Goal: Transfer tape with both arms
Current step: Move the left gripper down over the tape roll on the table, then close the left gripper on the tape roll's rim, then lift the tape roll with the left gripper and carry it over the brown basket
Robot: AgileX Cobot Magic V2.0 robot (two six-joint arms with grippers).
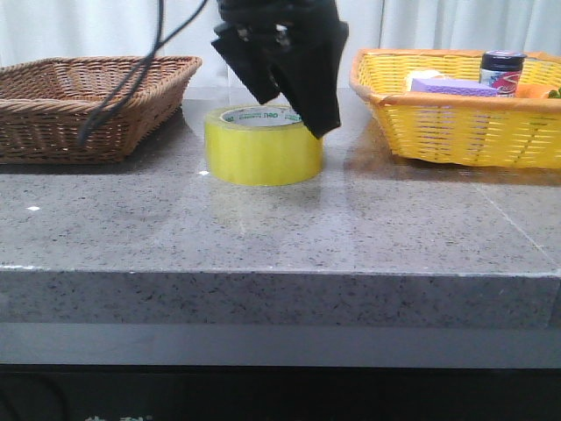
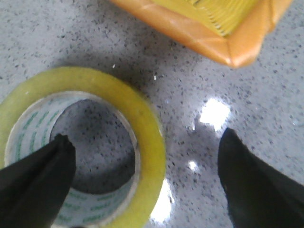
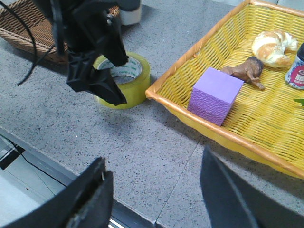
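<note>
Front view: spread left hand (image 1: pixel 285 92) straddles the tape (image 1: pixel 263 145) wall between brown basket (image 1: pixel 88 105) and yellow basket (image 1: pixel 456 114).

A thick grey speckled stone counter (image 1: pixel 280 237) fills the scene, its polished top catching small bright glints of overhead light; its front edge drops to a paler grey band, then near-black shadow below; behind it hangs a white pleated curtain (image 1: pixel 79 31), evenly lit; a fine straight seam crosses the counter top at the right.
</note>
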